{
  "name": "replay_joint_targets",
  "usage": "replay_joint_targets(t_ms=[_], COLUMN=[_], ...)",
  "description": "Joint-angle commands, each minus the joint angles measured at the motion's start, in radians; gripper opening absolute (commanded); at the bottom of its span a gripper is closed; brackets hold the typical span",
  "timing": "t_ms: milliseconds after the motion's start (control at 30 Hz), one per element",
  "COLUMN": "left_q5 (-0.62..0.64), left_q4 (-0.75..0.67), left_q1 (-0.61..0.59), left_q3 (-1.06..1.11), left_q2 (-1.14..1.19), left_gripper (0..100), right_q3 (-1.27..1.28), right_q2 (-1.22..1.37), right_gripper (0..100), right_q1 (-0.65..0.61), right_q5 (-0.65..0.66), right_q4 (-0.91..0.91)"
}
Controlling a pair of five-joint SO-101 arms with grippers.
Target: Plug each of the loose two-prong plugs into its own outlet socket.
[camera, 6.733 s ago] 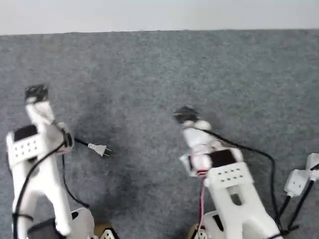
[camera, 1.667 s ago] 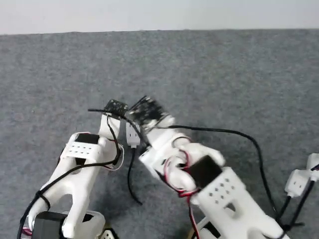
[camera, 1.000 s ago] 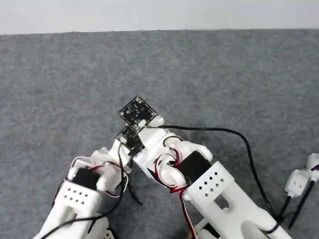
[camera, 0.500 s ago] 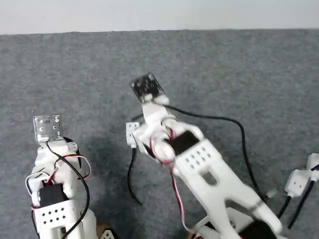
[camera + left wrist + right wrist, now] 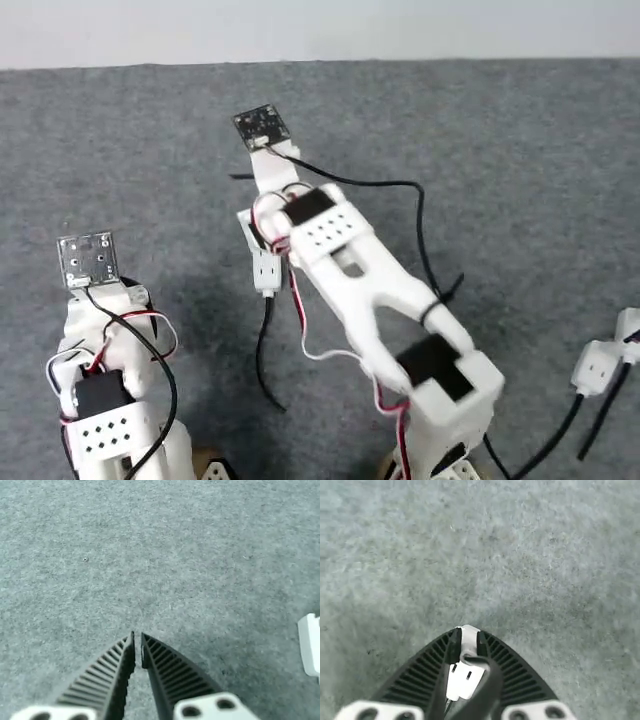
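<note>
With the left jaws closed and empty, the small white two-prong plug [image 5: 462,672] is held clamped in the right jaws above the grey felt surface [image 5: 500,150], left of centre; insertion is judged outstanding.

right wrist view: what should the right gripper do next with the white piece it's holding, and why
Probably plug it into the white outlet just beside it. The right gripper is shut on the white connector, with its black cable trailing over the carpet. A white outlet it might mate with lies right next to it; others lie by the right edge, far from it.
</note>
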Motion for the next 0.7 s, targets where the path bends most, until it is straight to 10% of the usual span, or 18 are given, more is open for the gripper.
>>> replay_joint_targets(t_ms=[0, 667], left_q5=[0.003, -0.043], left_q4=[-0.037, -0.103], left_q1=[-0.008, -0.006], left_q3=[-0.012, 0.024], left_q2=[-0.014, -0.014], left_gripper=[1, 1], right_q3=[-0.126, -0.117], right_q2=[0.042, 0.067], right_gripper=[0.8, 0.8], right_q1=[0.022, -0.001], right_q5=[-0.017, 0.031], right_q4=[0.056, 0.13])
